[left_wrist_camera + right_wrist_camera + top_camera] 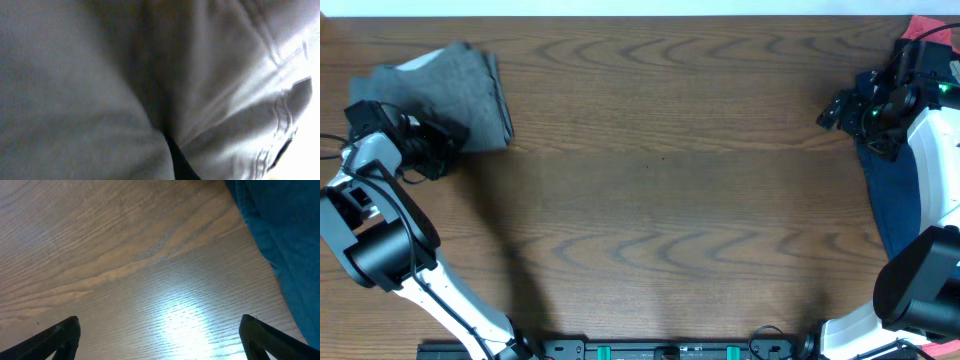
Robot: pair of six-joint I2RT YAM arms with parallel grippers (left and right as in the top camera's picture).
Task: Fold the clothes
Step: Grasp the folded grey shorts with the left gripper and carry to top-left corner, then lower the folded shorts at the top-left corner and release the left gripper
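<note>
Grey garment (pixel 100 75) at ten o'clock looks folded; your left gripper (pixel 445 145) appears to hold it. Your right gripper (pixel 160 320) gapes empty; the blue garment (pixel 280 230), three o'clock, awaits folding.

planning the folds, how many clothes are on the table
2: grey garment far left, blue garment along the right edge; red scrap top right may be a third.

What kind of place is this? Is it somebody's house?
Probably a robot lab, not a house: a left arm and a right arm stand at a wooden table, with grey clothes and blue clothes laid out.
</note>
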